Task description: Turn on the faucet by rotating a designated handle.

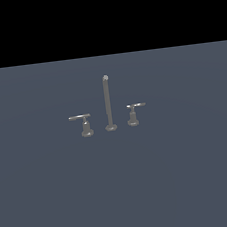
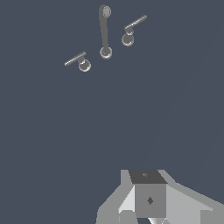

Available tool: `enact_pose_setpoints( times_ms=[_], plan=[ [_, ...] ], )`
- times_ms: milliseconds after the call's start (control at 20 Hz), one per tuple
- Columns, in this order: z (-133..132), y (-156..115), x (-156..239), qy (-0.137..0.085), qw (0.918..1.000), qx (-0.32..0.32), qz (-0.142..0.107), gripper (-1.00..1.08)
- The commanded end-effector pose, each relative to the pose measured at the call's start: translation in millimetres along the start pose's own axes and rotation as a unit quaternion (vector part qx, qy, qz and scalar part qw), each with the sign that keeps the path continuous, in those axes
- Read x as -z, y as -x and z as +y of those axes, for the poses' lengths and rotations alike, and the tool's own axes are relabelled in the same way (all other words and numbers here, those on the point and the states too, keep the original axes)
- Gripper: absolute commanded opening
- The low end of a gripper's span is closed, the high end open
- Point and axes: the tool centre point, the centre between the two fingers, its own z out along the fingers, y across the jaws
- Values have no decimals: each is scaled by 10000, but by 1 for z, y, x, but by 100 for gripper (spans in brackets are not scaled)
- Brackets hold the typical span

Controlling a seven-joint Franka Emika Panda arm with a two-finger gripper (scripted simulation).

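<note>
The faucet stands mid-scene as a tall thin upright spout on a round foot, with a lever on each side. The handle, with the longer bar on a flared post, is on the exterior view's left. The smaller lever is on the right. In the wrist view the spout appears foreshortened. The handle seems to be the lever nearer my gripper, and the other lever lies beyond. My gripper shows only as grey blocks at the picture's edge, far from the faucet and touching nothing. Its jaw state is unclear.
The faucet stands on a plain dark blue-grey surface that runs flat in all directions. Above its far edge the exterior view is black. The arm does not show in the exterior view.
</note>
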Motion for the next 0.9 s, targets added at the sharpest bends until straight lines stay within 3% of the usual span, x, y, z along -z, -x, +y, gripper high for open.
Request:
enact_pose_setpoints(
  times_ms=[0, 400, 850],
  plan=[
    [-14, -5, -15, -11, 9997, -260, 4, -100],
    [-55, -28, -61, -40, 9944, -1059, 15, -100],
    [-94, -60, -109, -75, 9818, -1896, 25, -100]
  ],
)
